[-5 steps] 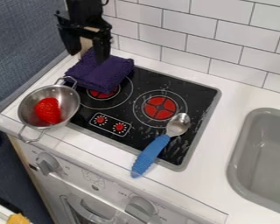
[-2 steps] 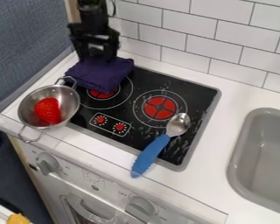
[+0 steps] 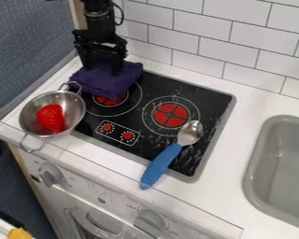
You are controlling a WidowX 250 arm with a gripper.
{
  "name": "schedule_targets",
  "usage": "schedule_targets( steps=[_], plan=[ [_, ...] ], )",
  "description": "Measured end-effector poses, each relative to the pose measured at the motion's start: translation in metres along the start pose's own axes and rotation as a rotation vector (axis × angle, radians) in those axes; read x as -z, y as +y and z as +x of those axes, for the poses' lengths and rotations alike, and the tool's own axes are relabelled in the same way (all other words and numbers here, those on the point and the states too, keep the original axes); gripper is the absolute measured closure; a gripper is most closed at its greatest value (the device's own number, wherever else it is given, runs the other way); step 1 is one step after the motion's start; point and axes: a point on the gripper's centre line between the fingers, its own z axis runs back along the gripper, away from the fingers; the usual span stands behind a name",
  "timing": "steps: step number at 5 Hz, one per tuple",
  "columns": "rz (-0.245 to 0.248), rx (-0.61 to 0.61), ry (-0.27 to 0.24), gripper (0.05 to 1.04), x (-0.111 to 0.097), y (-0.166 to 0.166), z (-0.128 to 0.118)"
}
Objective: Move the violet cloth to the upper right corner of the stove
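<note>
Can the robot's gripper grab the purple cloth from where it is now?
Probably yes: the gripper is right at the purple cloth, fingers spread apart, and I see nothing lying on top to block it.

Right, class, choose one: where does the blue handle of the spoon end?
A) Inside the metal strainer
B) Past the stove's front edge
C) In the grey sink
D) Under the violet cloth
B: the blue handle crosses the front edge of the stove and ends over the white counter.
</note>
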Motion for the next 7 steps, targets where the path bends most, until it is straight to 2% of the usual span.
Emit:
schedule_targets(
  steps=[1, 3, 5, 6, 7],
  plan=[
    [-0.006, -0.006, 0.014, 0.084, 0.008, -0.006, -0.006],
    [-0.056, -0.052, -0.018, 0.084, 0.007, -0.038, -0.009],
    [-0.049, 0.06, -0.036, 0.084, 0.002, -0.138, 0.006],
    [-0.016, 0.046, -0.047, 0.084, 0.001, -0.173, 0.01],
    [0.012, -0.03, -0.052, 0.084, 0.0, -0.194, 0.01]
  ],
)
